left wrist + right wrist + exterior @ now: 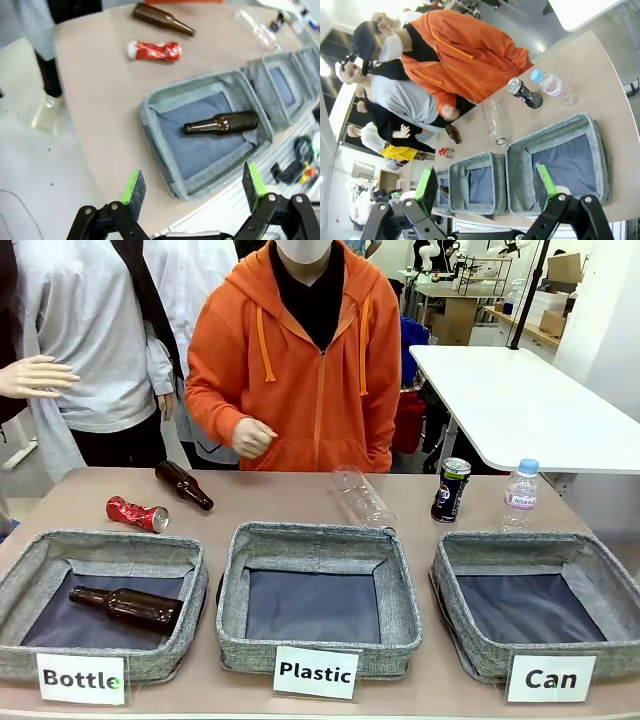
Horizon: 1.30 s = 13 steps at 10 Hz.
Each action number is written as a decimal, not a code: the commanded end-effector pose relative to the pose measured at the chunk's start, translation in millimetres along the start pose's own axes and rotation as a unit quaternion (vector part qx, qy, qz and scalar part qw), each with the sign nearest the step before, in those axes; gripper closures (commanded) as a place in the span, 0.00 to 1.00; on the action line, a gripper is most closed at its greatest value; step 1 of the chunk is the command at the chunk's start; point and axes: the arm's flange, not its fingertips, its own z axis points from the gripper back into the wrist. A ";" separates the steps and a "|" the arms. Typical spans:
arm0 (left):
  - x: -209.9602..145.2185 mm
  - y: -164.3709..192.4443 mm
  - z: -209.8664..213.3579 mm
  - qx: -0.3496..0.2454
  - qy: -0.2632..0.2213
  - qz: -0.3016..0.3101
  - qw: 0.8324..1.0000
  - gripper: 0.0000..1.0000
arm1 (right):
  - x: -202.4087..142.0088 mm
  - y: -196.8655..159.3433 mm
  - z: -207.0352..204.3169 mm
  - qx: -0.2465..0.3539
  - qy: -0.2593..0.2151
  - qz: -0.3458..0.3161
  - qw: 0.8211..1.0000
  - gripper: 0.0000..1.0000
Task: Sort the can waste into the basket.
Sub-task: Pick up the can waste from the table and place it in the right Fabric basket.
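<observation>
A crushed red can point(138, 513) point(153, 50) point(446, 152) lies on the table's far left, behind the left bin. A dark can with a silver top point(451, 490) point(524, 93) stands upright at the far right, behind the basket labelled "Can" point(470, 615) point(598, 145), which holds nothing. My left gripper point(195, 187) hangs open high above the near corner of the "Bottle" bin. My right gripper point(487, 190) is open too, well above the basket's near side. Neither holds anything.
The "Bottle" bin point(20, 585) point(155, 132) holds a brown bottle point(127, 605) point(222, 123). Another brown bottle point(183, 485) lies behind it. A clear plastic bottle point(362, 498) lies behind the "Plastic" bin point(232, 590); a small water bottle point(521, 494) stands far right. A person in orange stands opposite.
</observation>
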 end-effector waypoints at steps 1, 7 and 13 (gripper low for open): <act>41.4 -20.4 -69.3 0.005 0.115 -0.064 0.991 0.00 | 2.3 2.5 -1.3 0.013 -0.003 0.002 1.000 0.00; 146.4 -57.9 -214.2 0.215 0.094 -0.042 0.971 0.00 | 2.3 2.5 -1.3 0.013 -0.003 0.002 1.000 0.00; 187.7 -30.9 -241.2 0.068 0.274 -0.178 0.943 0.00 | 2.3 2.5 -1.3 0.013 -0.003 0.002 1.000 0.00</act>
